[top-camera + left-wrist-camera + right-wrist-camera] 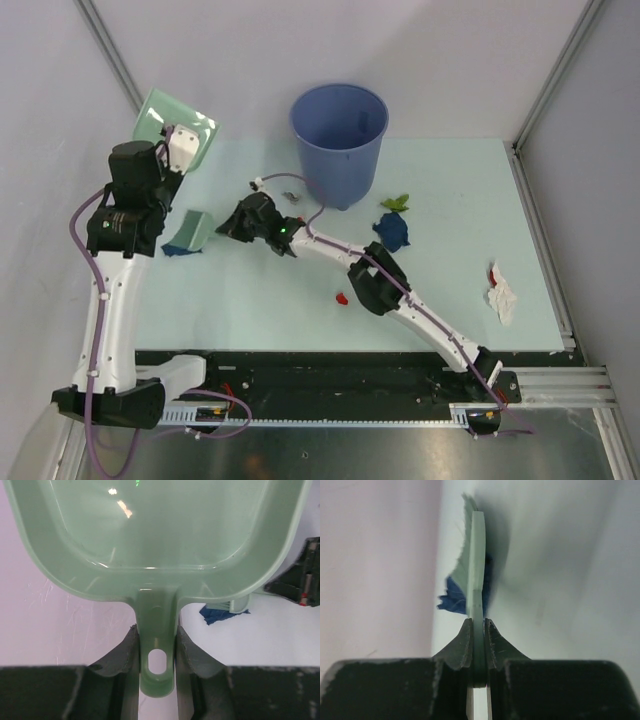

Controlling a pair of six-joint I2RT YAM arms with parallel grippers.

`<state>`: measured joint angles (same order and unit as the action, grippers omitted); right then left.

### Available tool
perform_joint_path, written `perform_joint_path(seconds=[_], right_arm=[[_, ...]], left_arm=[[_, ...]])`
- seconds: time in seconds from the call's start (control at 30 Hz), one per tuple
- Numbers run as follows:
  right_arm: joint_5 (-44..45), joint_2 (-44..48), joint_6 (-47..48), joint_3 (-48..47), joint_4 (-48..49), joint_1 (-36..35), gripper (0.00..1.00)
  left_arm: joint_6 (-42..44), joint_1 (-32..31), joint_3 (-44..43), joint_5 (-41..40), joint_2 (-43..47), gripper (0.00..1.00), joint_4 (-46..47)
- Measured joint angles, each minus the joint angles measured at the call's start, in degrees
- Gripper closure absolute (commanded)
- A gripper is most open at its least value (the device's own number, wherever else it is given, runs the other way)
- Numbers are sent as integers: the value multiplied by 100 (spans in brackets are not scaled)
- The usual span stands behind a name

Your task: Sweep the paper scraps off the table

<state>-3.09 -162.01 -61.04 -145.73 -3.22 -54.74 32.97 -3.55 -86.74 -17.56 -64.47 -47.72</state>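
Observation:
My left gripper point(172, 140) is shut on the handle of the mint-green dustpan point(158, 112), held tilted at the table's far left corner. The left wrist view shows the fingers clamped on the handle point(157, 635) under the pan point(150, 530). My right gripper point(228, 226) is shut on a small mint-green brush point(195, 232), seen edge-on in the right wrist view point(478, 565). A dark blue scrap point(180, 251) lies against the brush point(451, 599) and shows in the left wrist view point(220, 615). Other scraps lie on the table point(450, 170): green point(395, 203), dark blue point(393, 230), red point(341, 297), white point(501, 296).
A tall blue bucket point(338, 140) stands at the table's far middle, just behind my right arm's wrist. A small grey bit point(290, 192) lies by its base. Metal rails point(540, 235) frame the table's right side and the black front edge point(350, 357).

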Motion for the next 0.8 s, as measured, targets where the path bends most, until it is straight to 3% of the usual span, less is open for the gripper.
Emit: perform_joint_path(seconds=[0.1, 0.3, 0.43, 0.63, 0.8], right_arm=[[-92, 704, 181, 1152, 22, 127, 100], [-278, 3348, 863, 4833, 417, 490, 100], [-251, 4789, 1399, 6649, 350, 791, 100], [-2, 6575, 2098, 8105, -319, 914, 100], [293, 7632, 2579, 8400, -1080, 905, 100]], left_arm=[[2, 0, 48, 2, -2, 100, 0], [4, 0, 160, 2, -7, 100, -2], [20, 0, 221, 4, -13, 100, 2], [50, 11, 503, 179, -17, 100, 0], [61, 11, 780, 387, -59, 100, 2]])
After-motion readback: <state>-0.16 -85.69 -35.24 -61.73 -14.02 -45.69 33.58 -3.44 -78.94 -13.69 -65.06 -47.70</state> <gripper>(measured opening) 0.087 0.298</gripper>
